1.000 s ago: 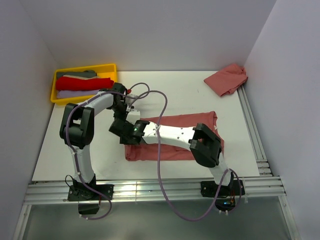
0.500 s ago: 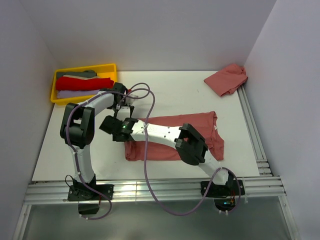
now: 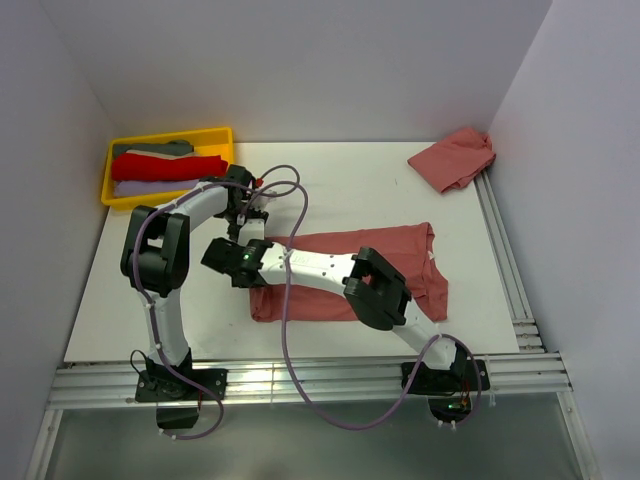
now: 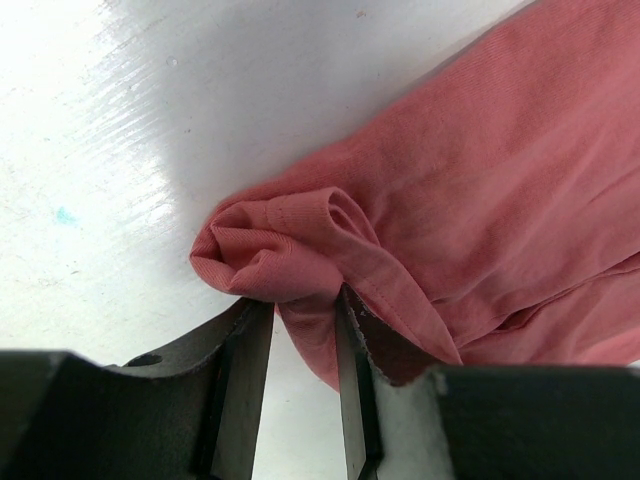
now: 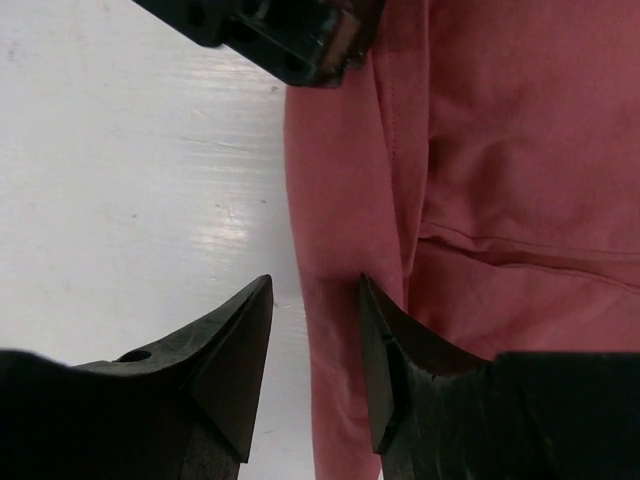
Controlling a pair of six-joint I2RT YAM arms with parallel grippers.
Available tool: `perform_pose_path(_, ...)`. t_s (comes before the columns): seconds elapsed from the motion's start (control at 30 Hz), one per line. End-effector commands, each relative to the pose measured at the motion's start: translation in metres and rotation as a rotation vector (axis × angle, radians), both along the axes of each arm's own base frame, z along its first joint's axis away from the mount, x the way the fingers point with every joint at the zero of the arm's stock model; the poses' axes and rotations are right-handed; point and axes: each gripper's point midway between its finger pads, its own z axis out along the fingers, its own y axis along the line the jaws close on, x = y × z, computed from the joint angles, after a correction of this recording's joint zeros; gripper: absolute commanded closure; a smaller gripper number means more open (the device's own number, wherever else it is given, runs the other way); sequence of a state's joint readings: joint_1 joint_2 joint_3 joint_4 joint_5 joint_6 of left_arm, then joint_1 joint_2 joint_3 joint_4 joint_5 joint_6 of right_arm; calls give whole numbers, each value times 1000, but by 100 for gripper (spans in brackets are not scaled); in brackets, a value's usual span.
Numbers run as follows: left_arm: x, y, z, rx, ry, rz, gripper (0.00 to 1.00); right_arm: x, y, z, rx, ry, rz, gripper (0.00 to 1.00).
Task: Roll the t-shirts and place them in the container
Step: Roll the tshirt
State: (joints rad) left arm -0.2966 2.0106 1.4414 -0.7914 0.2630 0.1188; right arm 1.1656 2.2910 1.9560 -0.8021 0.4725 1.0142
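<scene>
A salmon-red t-shirt (image 3: 350, 270) lies folded into a long band on the white table. My left gripper (image 3: 243, 225) stands at the band's far left corner. In the left wrist view it (image 4: 302, 302) is part open around a bunched fold of that t-shirt (image 4: 480, 180). My right gripper (image 3: 232, 265) hovers just nearer, over the band's left end. Seen from the right wrist, it (image 5: 314, 282) is open and straddles the left edge of the t-shirt (image 5: 500, 150), with the left gripper (image 5: 270, 30) just beyond. A second t-shirt (image 3: 455, 158) lies crumpled at the back right.
A yellow tray (image 3: 222, 133) with folded clothes stands at the back left, close behind the left arm. The right arm reaches across the spread t-shirt. A metal rail (image 3: 505, 260) runs along the table's right edge, and white walls close in three sides.
My right gripper has come down a little at the shirt's left end, and its jaws have opened a little wider. The left gripper has stayed part open at the corner.
</scene>
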Motion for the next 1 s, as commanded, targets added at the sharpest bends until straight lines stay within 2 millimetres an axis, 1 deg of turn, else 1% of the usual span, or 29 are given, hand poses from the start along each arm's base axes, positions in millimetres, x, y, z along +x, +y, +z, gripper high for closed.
perform_pose_path(0.0, 9, -7, -7, 6, -24, -29, 63, -7, -17, -15, -77, 12, -29, 52)
perform_pose_path(0.33, 8, -7, -8, 6, -21, -33, 62, -23, -18, -43, -133, 74, 2, 51)
perform_pose_path(0.5, 8, -8, -9, -2, -16, -35, 61, -31, -16, -53, -144, 100, 14, 50)
perform_pose_path(0.63, 9, -10, -8, -8, -19, -39, 59, -35, -18, -63, -163, 126, 7, 51)
perform_pose_path(0.7, 9, -11, -5, -18, -22, -42, 56, -37, -18, -65, -162, 135, 5, 54)
perform_pose_path(0.73, 9, -12, -4, -21, -23, -44, 55, -37, -17, -67, -160, 139, 8, 61)
perform_pose_path(0.77, 10, -13, -2, -29, -24, -47, 53, -39, -15, -67, -151, 147, 13, 65)
perform_pose_path(0.8, 12, -17, 2, -46, -29, -51, 50, -38, -13, -67, -140, 145, 15, 71)
perform_pose_path(0.87, 13, -18, 8, -60, -31, -55, 47, -40, -11, -65, -119, 152, 22, 75)
perform_pose_path(0.9, 18, -20, 15, -73, -44, -55, 44, -37, -5, -64, -83, 145, 26, 78)
perform_pose_path(0.93, 18, -22, 21, -93, -42, -58, 43, -38, -8, -62, -70, 145, 27, 84)
perform_pose_path(0.97, 20, -21, 25, -102, -44, -54, 42, -38, -6, -59, -43, 143, 30, 86)
